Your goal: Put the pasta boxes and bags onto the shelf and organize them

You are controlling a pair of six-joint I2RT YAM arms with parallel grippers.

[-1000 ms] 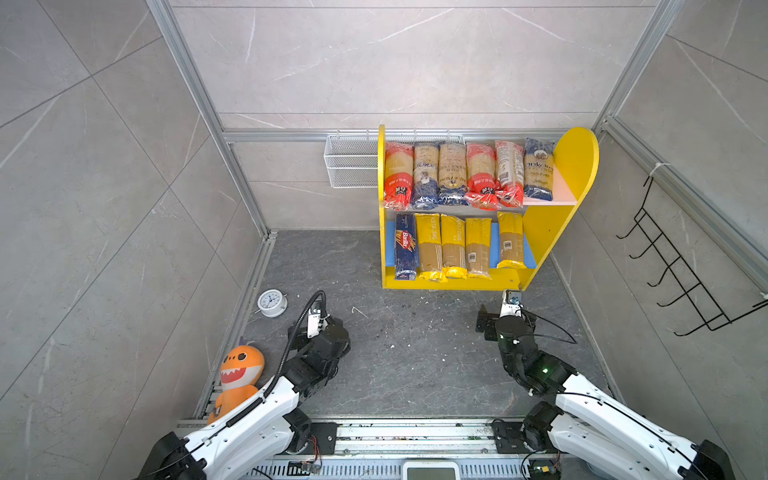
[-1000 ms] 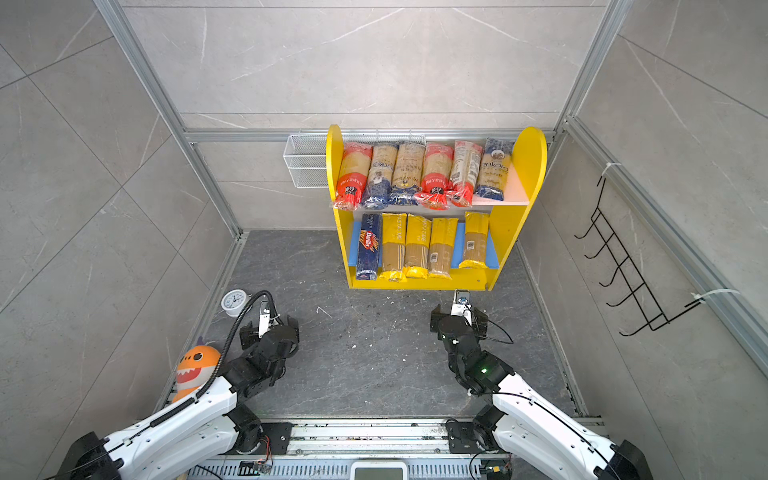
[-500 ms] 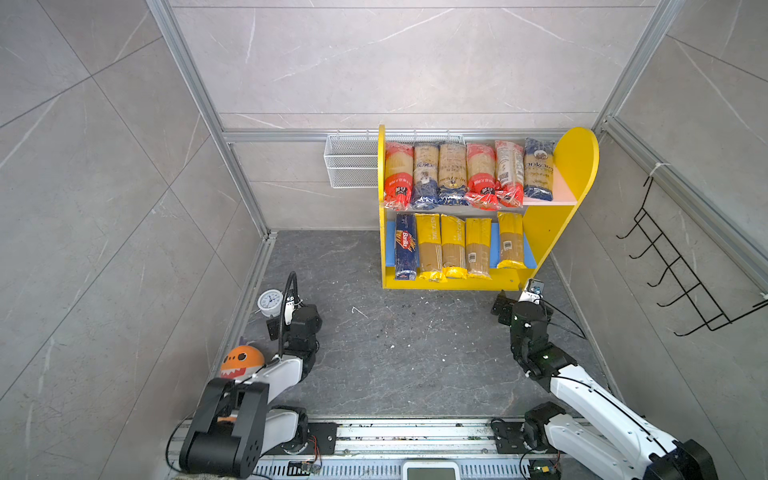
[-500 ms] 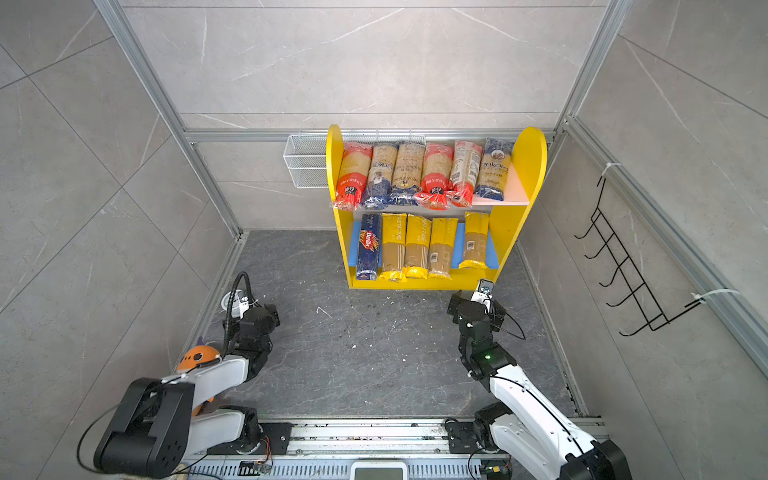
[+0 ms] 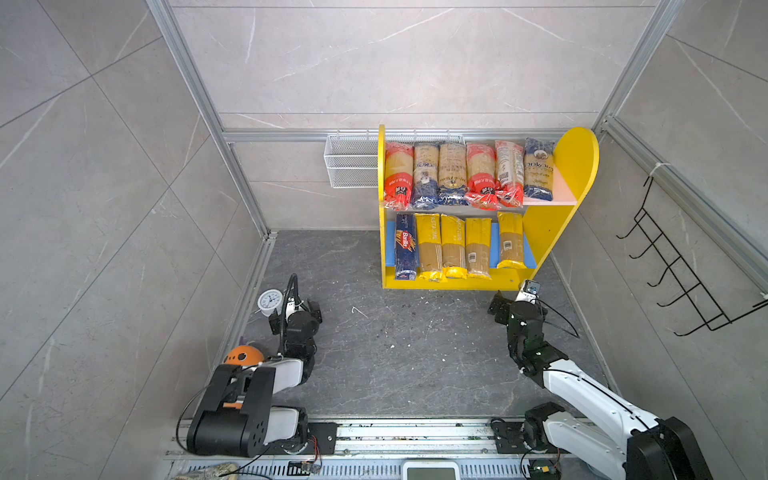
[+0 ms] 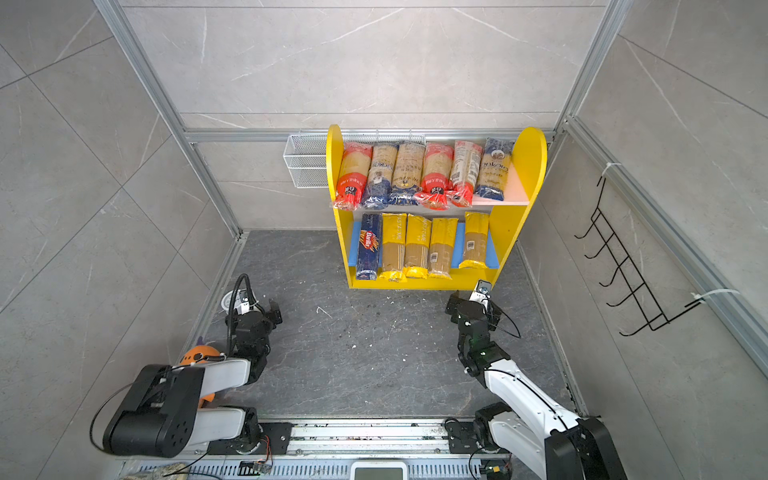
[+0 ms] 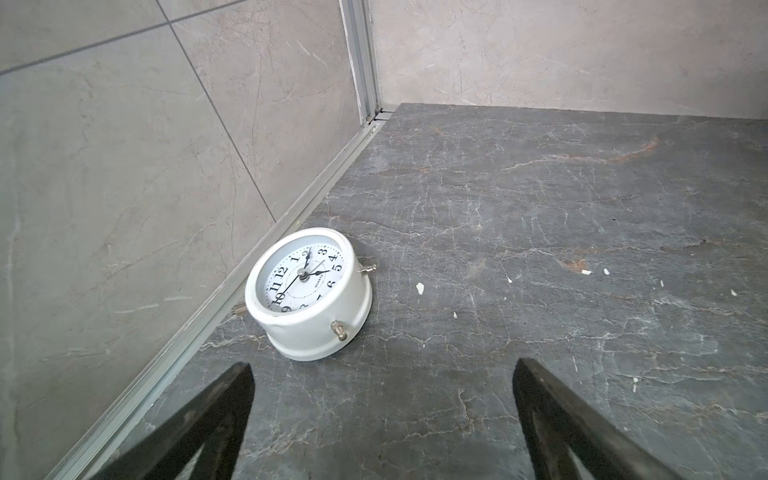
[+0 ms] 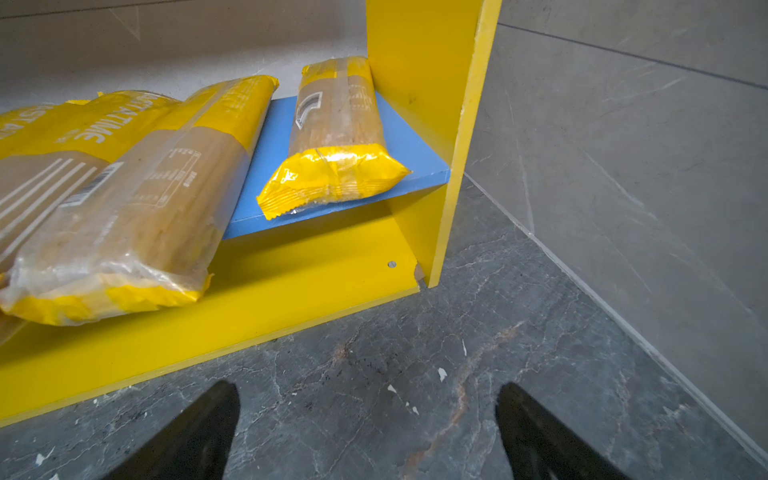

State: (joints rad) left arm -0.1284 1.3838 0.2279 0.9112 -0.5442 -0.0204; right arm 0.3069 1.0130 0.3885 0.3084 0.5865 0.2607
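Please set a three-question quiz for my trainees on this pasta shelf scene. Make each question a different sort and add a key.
1. True or false: the right gripper is shut on a pasta bag.
2. Multiple choice: how many spaghetti packs lie on the shelf's pink upper board? A four, B six, C eight.
3. Fill in: the left gripper stands open, pointing towards a white ____ that lies face up.

Key
1. False: its jaws are open and empty.
2. B.
3. alarm clock.
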